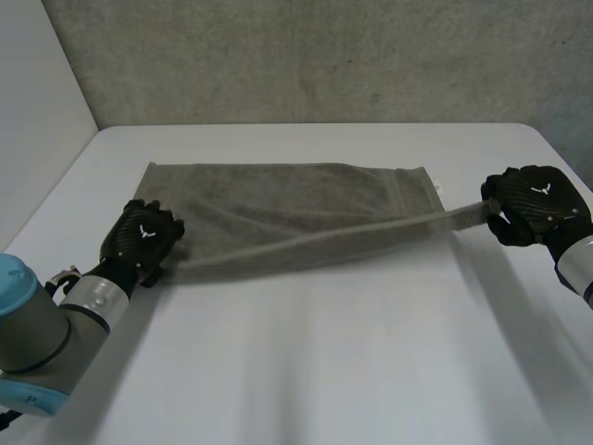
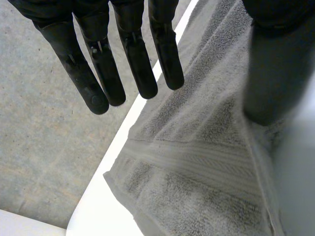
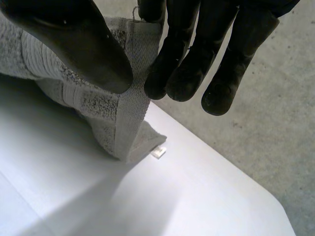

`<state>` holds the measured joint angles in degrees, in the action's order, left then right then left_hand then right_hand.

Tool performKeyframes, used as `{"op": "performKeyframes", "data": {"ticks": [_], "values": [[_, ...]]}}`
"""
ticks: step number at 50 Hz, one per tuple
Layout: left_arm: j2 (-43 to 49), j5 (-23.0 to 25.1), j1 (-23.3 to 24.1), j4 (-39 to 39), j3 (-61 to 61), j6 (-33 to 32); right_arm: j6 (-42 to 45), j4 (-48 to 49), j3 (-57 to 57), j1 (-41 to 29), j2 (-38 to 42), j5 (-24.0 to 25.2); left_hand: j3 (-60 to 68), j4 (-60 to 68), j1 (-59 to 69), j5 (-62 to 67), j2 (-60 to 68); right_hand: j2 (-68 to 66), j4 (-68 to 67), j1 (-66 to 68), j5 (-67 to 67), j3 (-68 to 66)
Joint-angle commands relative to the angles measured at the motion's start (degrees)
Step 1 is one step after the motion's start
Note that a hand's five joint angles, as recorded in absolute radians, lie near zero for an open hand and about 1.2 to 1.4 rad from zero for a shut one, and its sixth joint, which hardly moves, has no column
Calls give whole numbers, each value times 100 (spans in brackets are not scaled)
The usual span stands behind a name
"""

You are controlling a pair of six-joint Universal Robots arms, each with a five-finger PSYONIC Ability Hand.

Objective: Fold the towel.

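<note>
Grey towel (image 1: 278, 209): on the far half of the white worktop (image 1: 324, 371), long side running left to right, mostly flat. Far edge and far corners down on the surface. Near edge lifted and stretched into a taut band from the left hand across to the right hand. Grey concrete wall (image 1: 306, 65) behind the worktop.

Left hand (image 1: 141, 239): at the near-left corner of the towel, palm down. In left wrist view, fingers (image 2: 98, 73) straight and spread, nothing between them, seen against the towel (image 2: 197, 167) and the worktop's far edge. Thumb (image 2: 275, 73) set well apart from them, tip down at a raised fold of cloth. Released, not clenched. Thumb contact with the cloth: cannot tell.

Right hand (image 1: 530, 206): beyond the towel's right end, near the worktop's right edge, raised off the surface. Grasping the near-right corner. In right wrist view, hemmed strip of towel (image 3: 130, 118) pinched between thumb (image 3: 83, 49) and curled fingers (image 3: 182, 69), loose cloth hanging below the palm down to the worktop. Small white tag (image 3: 158, 152) on the worktop just beside the hanging tip. In head view, tag (image 1: 437, 190) at the towel's far-right corner.
</note>
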<state>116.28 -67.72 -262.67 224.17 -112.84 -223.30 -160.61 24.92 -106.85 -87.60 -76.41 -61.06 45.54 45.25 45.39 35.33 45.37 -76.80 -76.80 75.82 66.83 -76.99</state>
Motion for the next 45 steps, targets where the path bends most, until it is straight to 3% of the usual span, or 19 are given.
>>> {"op": "performKeyframes", "data": {"ticks": [1, 5, 15, 25, 30, 45], "values": [[-97, -30, -91, -23, -124, 15, 47, -13, 51, -3, 82, -293, -270, -240, -254, -248, -252, -320, -320, 418, 317, -301], [-176, -66, -249, -75, -186, 23, 21, 4, 112, 41, 73, -661, 14, 44, 30, 36, 32, -320, -320, 418, 317, -301], [-202, -39, -302, -329, -195, 50, 56, -40, 130, -12, 82, -776, 1260, 1289, 1276, 1282, 1278, -320, -320, 418, 317, -301], [-167, 57, -408, -1420, -81, 94, 65, -93, 147, -29, 134, -732, 825, 854, 840, 846, 843, -320, -320, 418, 317, -301], [-141, 49, -408, -1473, -10, 102, 65, -101, 138, -38, 196, -732, 269, 298, 285, 291, 287, -320, -320, 418, 317, -301], [-114, 5, -496, -1491, 139, 173, 65, -101, 121, -38, 205, -732, 622, 651, 637, 644, 640, -320, -320, 418, 317, -301]]}}
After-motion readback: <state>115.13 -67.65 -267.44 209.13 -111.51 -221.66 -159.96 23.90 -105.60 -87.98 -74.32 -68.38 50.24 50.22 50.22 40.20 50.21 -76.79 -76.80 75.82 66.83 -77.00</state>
